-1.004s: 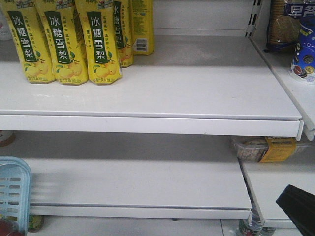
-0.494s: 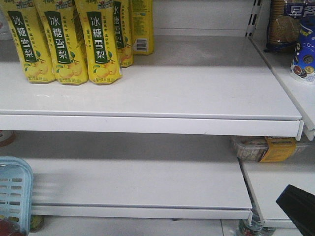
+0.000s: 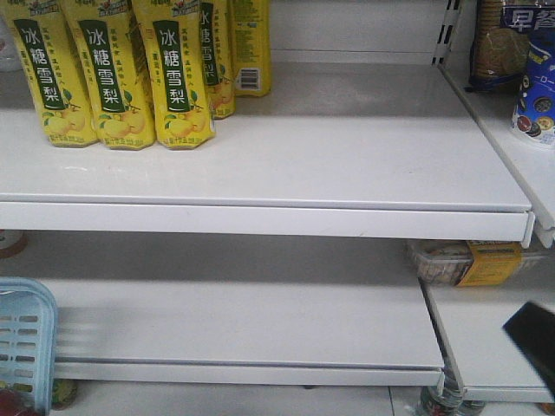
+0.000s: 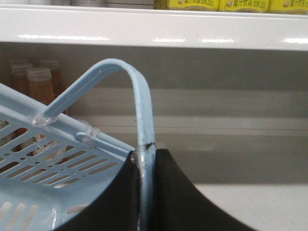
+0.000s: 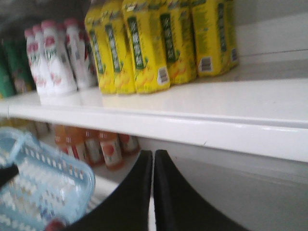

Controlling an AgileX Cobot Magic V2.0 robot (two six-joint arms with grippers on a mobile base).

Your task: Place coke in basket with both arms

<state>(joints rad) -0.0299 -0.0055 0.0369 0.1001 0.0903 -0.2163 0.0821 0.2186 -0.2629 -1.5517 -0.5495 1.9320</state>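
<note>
The pale blue slotted basket (image 3: 22, 338) hangs at the lower left of the front view, in front of the lower shelf. My left gripper (image 4: 146, 156) is shut on the basket's thin swing handle (image 4: 139, 110), with the basket body (image 4: 43, 163) tilted to its left. My right gripper (image 5: 153, 159) is shut with nothing between its fingers; it is to the right of the basket (image 5: 43, 187) and shows as a black wedge (image 3: 533, 338) at the front view's right edge. A bit of red (image 3: 9, 404) shows low in the basket. I cannot tell whether it is the coke.
Yellow drink cartons (image 3: 113, 69) stand at the left of the upper white shelf (image 3: 260, 217). A wrapped snack pack (image 3: 473, 260) lies on the lower right shelf, and biscuit packs (image 3: 533, 87) sit at the upper right. Orange bottles (image 5: 103, 147) stand at the back of the lower shelf.
In the front view the right gripper's black wedge has slid toward the right edge. The basket has barely moved.
</note>
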